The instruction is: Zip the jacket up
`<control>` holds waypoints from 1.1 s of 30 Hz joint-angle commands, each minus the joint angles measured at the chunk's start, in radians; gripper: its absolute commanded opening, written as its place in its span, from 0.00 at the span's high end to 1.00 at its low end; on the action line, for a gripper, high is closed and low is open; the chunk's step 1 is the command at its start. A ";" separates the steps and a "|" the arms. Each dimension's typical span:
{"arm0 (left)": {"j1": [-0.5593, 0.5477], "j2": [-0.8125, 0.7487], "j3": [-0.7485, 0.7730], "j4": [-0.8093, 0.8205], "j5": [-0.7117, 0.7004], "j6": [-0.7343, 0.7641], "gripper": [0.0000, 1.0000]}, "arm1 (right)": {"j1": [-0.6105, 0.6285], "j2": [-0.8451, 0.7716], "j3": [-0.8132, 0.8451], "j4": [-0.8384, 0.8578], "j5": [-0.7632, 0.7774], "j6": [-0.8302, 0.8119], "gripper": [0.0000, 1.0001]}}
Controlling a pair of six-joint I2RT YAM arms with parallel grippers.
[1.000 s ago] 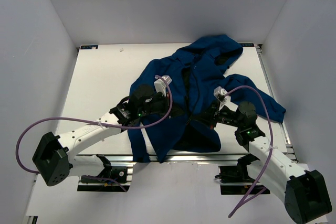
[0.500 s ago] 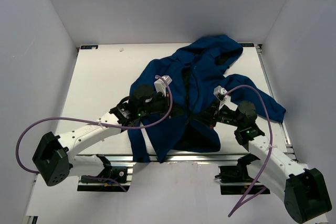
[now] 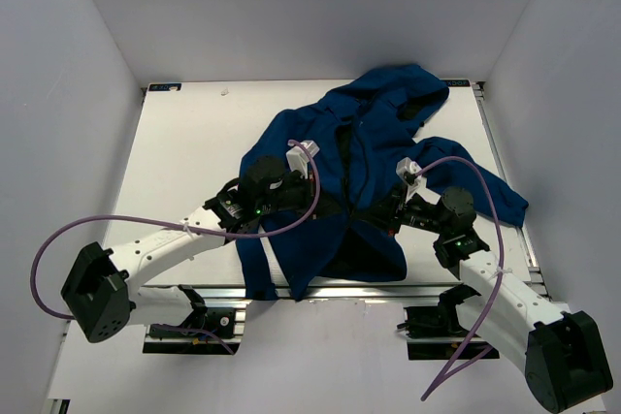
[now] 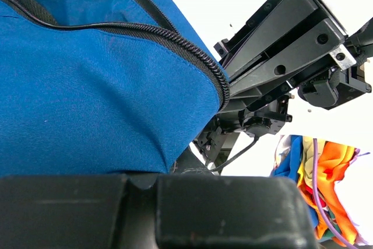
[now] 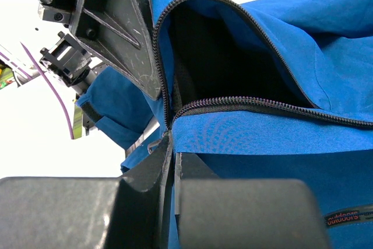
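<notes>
- The jacket (image 3: 364, 157) lies spread and crumpled on the white bench (image 3: 189, 157), covering the middle and the 3 o'clock half.
- Its hood (image 3: 408, 94) points to 1 o'clock, close to the far edge.
- One sleeve (image 3: 485, 191) stretches out toward 3 o'clock. A strip of blue fabric at 6 o'clock trails over the near edge onto the metal rail.
- The front is open at the bottom. The two sides of the zipper (image 5: 233, 104) part around a dark lining and run together at the lower end.
- The left fingers (image 4: 157, 202) are pressed together and pinch the jacket's edge. In the left wrist view the blue cloth comes straight down to them and its black zipper teeth curve off to the right.
- The right fingers (image 5: 180, 190) are also pressed together. They pinch the jacket just where the two zipper lines meet, and fabric comes out of the seam between them.
- From above, both arms reach in from 6 o'clock and meet over the lower front of the jacket, the left from 8 o'clock and the right from 4 o'clock. Their tips are just beside each other.
- A small dark label (image 5: 349, 217) with red lettering sits on the fabric at 4 o'clock in the right wrist view.
- A purple cable (image 3: 58, 239) loops out from the left arm toward 8 o'clock.
</notes>
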 commanded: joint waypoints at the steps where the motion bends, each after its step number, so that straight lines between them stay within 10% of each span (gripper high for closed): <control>1: 0.003 0.009 -0.001 0.019 0.035 0.003 1.00 | -0.004 -0.017 0.046 0.079 -0.010 0.001 1.00; 21: 0.005 -0.001 -0.013 -0.010 0.100 0.063 1.00 | -0.004 0.012 0.123 -0.069 0.060 0.018 1.00; 28: 0.003 0.012 -0.006 0.004 0.108 0.033 0.54 | -0.002 0.013 0.118 -0.130 0.019 0.020 1.00; 33: 0.005 0.029 -0.007 0.039 0.127 0.019 0.46 | -0.002 0.010 0.101 -0.155 -0.015 0.006 1.00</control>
